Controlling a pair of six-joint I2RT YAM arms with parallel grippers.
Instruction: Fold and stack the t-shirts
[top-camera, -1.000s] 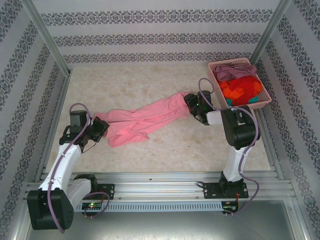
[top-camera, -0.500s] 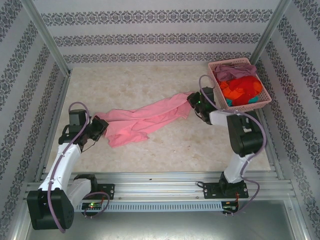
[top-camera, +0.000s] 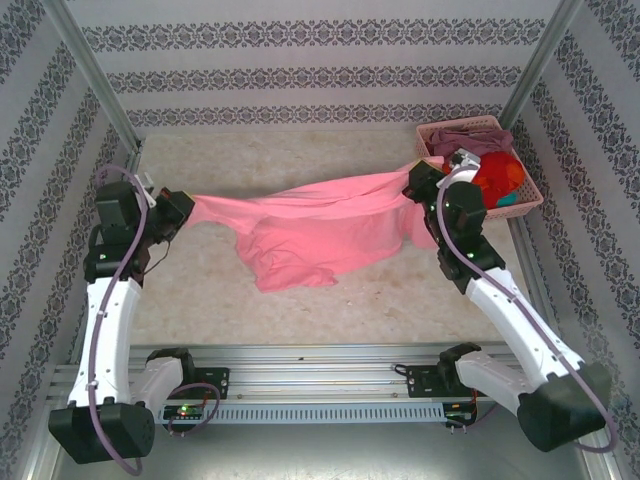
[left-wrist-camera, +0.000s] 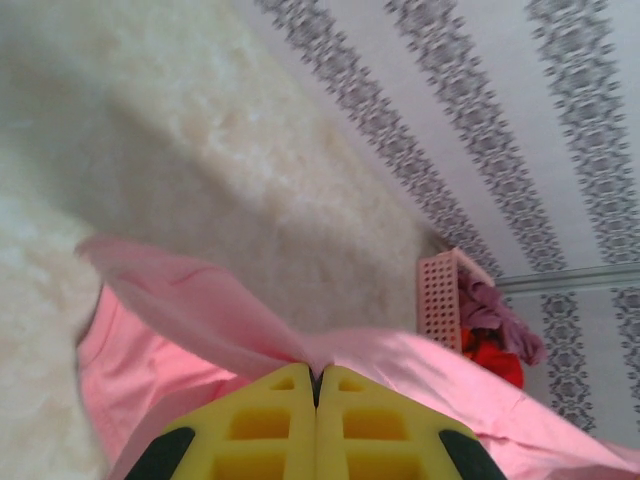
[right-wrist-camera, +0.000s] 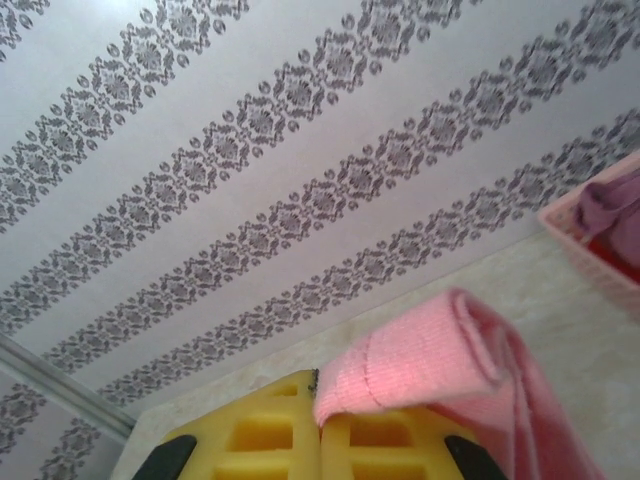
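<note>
A light pink t-shirt (top-camera: 320, 230) hangs stretched between both arms above the table, its lower part sagging toward the surface. My left gripper (top-camera: 186, 204) is shut on the shirt's left end; in the left wrist view the cloth (left-wrist-camera: 200, 310) comes out from between the yellow fingers (left-wrist-camera: 250, 430) of that gripper (left-wrist-camera: 316, 375). My right gripper (top-camera: 416, 182) is shut on the right end. A ribbed pink hem (right-wrist-camera: 420, 370) folds over that gripper (right-wrist-camera: 320, 400) in the right wrist view. More t-shirts, mauve (top-camera: 462, 138) and orange-red (top-camera: 497, 180), lie in the basket.
The pink lattice basket (top-camera: 530, 200) stands at the back right corner, close behind my right gripper. Patterned walls (top-camera: 300, 70) enclose the table on three sides. The marble tabletop (top-camera: 330, 300) lies below the hanging shirt.
Both arms have lifted and pulled apart, raising the pink shirt off the table and spreading it. The right gripper shut on the shirt's right end and rose beside the basket.
</note>
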